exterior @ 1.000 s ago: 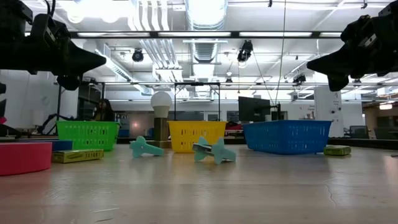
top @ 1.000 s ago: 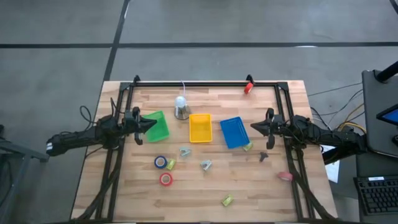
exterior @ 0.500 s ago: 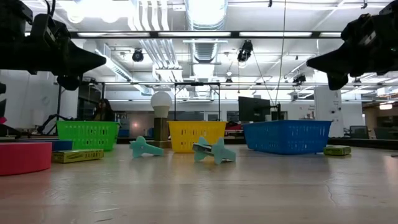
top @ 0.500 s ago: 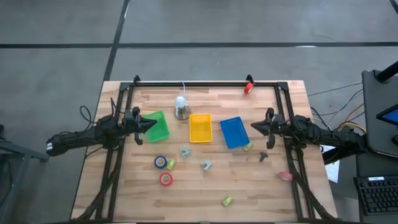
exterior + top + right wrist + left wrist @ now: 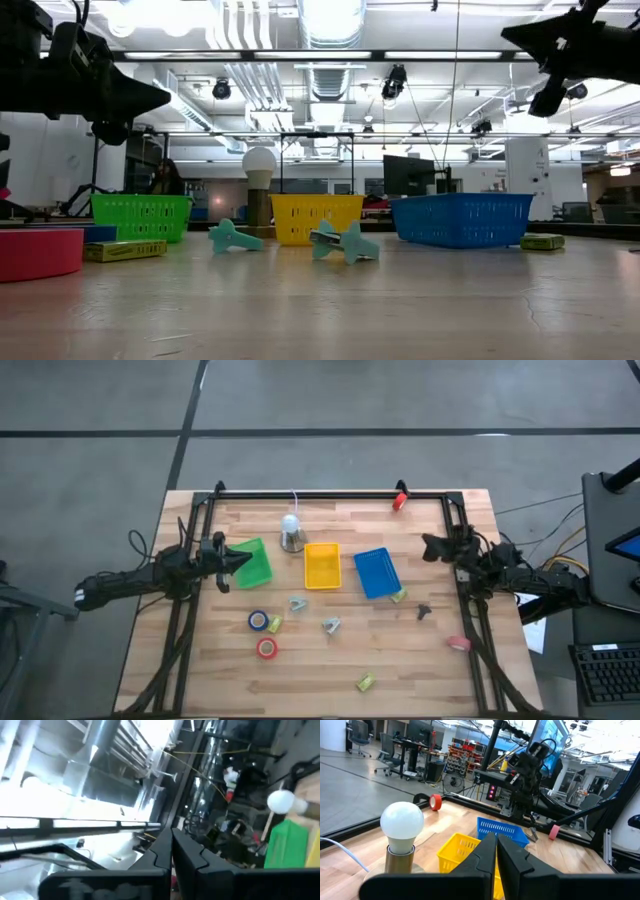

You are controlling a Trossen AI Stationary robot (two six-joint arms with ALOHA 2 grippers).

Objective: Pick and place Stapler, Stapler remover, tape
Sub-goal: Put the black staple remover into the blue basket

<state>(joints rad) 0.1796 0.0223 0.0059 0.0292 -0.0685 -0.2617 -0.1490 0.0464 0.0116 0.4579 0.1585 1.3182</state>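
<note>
My left tool (image 5: pixel 243 559), its fingers pressed together and holding nothing, hangs over the green tray (image 5: pixel 254 563). My right tool (image 5: pixel 428 546), fingers likewise closed on nothing, sits raised beside the blue tray (image 5: pixel 376 572). Nearest the front edge of the surface (image 5: pixel 330 670) lies a yellow-green piece (image 5: pixel 365 682). Then comes the red tape (image 5: pixel 266 648), then the blue tape (image 5: pixel 259 620) with another yellow-green piece just beside it. 2 teal pieces (image 5: pixel 330 625) lie between the tapes and the trays. The yellow tray (image 5: pixel 322 565) stands in the middle, and a bulb lamp (image 5: pixel 291 532) behind it.
</note>
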